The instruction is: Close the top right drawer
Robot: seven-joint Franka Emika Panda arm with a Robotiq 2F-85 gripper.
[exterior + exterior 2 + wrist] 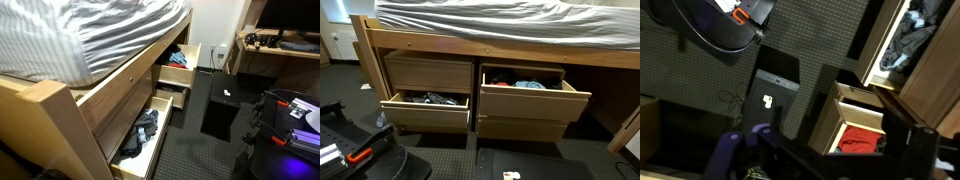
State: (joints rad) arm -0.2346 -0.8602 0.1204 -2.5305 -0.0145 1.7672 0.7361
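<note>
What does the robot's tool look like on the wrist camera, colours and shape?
In the wrist view the tool shows clearly along the bottom edge. It has two rounded fingers with a bluish-purple tint, on a dark, almost black body. It shows no clear markings, cables or lettering.

Matt light-wood top right drawer (534,102), blue and red cloth (527,84), striped fabric bedding (510,20), textured carpet (700,85)

Striped mattress (500,22); black box (222,105) (on floor)
</note>
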